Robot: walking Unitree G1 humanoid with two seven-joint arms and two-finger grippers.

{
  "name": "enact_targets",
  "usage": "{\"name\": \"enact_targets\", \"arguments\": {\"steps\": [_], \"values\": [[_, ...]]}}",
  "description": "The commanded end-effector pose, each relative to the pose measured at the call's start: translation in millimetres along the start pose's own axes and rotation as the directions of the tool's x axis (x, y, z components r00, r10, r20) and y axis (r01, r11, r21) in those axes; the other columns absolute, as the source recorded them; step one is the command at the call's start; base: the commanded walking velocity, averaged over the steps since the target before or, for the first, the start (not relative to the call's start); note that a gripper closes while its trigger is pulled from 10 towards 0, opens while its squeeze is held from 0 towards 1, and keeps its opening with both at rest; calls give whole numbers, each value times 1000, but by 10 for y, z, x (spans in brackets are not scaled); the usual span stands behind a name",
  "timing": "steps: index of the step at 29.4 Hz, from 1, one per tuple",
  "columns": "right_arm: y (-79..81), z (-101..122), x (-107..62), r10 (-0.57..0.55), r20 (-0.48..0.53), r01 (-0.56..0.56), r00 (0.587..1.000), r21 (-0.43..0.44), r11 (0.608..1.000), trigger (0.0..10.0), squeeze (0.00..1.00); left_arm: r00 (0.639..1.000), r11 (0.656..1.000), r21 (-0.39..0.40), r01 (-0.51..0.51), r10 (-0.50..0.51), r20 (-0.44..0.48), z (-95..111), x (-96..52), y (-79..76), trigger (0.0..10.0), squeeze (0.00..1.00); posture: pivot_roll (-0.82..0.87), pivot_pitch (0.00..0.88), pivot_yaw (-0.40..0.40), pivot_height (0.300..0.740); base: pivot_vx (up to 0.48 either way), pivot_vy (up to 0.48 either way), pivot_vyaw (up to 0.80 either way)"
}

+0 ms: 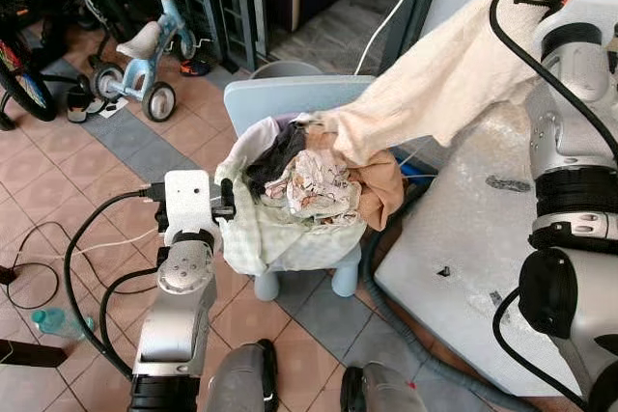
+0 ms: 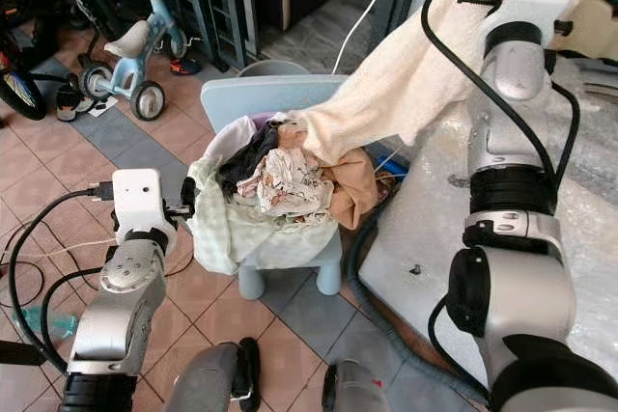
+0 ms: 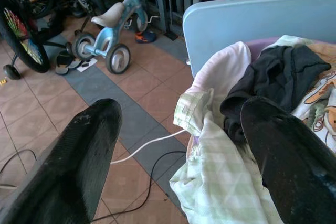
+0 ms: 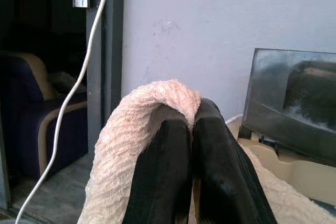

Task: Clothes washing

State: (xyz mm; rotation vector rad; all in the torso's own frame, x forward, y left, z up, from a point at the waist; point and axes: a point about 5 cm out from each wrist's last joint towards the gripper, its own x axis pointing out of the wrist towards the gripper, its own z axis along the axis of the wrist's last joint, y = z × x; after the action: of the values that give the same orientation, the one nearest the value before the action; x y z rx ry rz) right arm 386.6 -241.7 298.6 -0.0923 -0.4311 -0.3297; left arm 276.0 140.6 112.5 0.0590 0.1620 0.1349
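The right gripper [image 4: 191, 124] is raised high over the washing machine [image 1: 483, 258], its two black fingers [image 4: 163, 182] pressed together on a fold of a cream towel [image 1: 444, 84]. The towel drapes over the fingertips and hangs down in a long slant from the gripper to the laundry pile [image 1: 309, 185], where its lower end still lies among the other clothes.

The left gripper [image 3: 181, 145] hovers low beside the pile, spread wide and holding nothing. A pale green checked cloth [image 3: 231, 182] and a black garment [image 3: 273, 80] lie between and just past its fingers [image 3: 79, 156].

The pile sits heaped in a basket on a light blue plastic chair [image 1: 290, 94], with a patterned white cloth [image 1: 314, 185] on top and an orange-brown garment [image 1: 381, 190] at the side nearest the machine. The machine's white top stands just beside the chair, and a grey hose [image 1: 406, 335] curves along the tiled floor [image 1: 58, 190] at its base. Farther off, near a dark gate, stands a small blue tricycle [image 1: 145, 55], with black cables [image 1: 39, 248] trailing over the tiles.
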Motion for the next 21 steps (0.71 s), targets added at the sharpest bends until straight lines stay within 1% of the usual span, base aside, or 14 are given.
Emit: {"name": "enact_targets", "arguments": {"steps": [1,2,5,6,10,12,13,15,21], "values": [[-164,62,39,-66,22,67,998,-36,997,10000,0,1000,1000,-2,6,-6,-2,-24,4,-10,10000,0,9,65,17,740,0,0,-769],[-221,66,35,-91,34,93,995,-77,993,10000,0,1000,1000,-1,15,-15,13,-11,1,-8,10000,0,9,65,17,740,0,0,-769],[-289,30,14,-127,42,131,991,-129,983,10000,0,998,999,-9,48,-48,34,11,-5,-31,10000,0,12,62,25,740,0,0,-769],[-350,8,-6,-164,50,170,985,-157,973,10000,0,997,998,-9,64,-64,43,22,-9,-42,10000,0,12,59,30,740,0,0,-769],[-477,-1,-36,-235,74,245,969,-199,949,10000,0,995,997,-1,81,-81,56,37,-3,-47,10000,0,8,56,35,740,0,0,-767],[-586,-5,-43,-290,75,299,954,-209,931,10000,0,992,995,-4,103,-103,76,65,4,-63,10000,0,4,57,34,740,0,0,-766],[-586,-5,-43,-290,75,299,954,-209,931,10000,0,992,995,-4,103,-103,76,65,4,-63,10000,0,4,57,34,740,0,0,-769],[-660,-8,-44,-319,79,328,944,-240,914,10000,0,990,994,-9,113,-112,83,73,6,-76,10000,0,0,59,31,740,0,0,-763],[-706,-40,-48,-336,65,341,940,-276,899,10000,0,990,993,-16,121,-120,75,39,-20,-106,10000,0,-4,64,24,740,0,0,-763]]}}
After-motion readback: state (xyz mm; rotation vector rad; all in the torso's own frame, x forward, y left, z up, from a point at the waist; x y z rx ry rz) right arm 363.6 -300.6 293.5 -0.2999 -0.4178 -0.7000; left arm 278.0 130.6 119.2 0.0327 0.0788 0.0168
